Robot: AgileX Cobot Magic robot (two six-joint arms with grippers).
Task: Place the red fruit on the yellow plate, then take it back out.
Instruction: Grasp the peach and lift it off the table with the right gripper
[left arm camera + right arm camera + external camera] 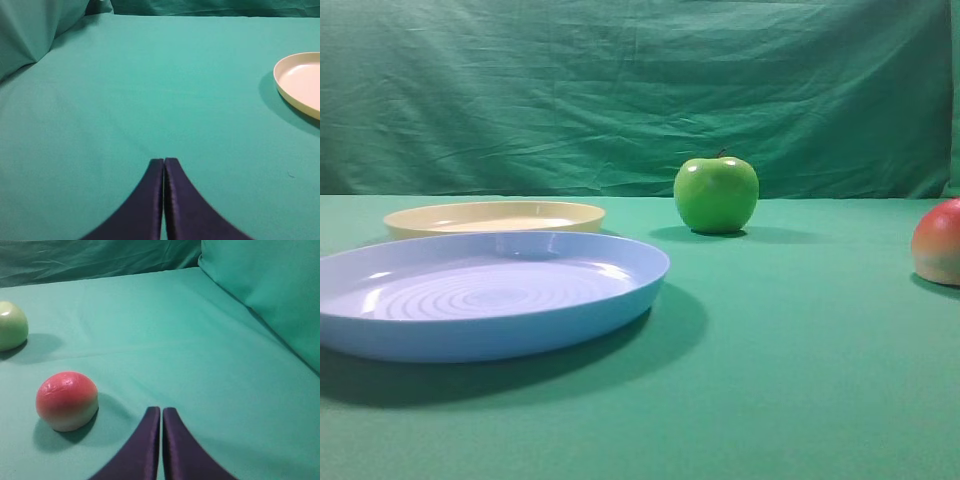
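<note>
Spreading across the scene, a green cloth-covered table (800,380) holds a light blue plate (480,295), the yellow plate (495,216) just behind it, a green apple (716,194) and, at far right, the red fruit (67,401). The fruit sits forward and left of the right gripper (161,412), clearly the nearer arm. Round, red side up, it offers no long axis; both that gripper and the left gripper (164,162) are clenched, holding nothing.

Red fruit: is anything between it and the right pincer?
No. In the right wrist view, only bare green cloth lies between the shut right pincer and the red fruit. The fruit sits ahead and to the left. The green apple is farther back, out of the way.
</note>
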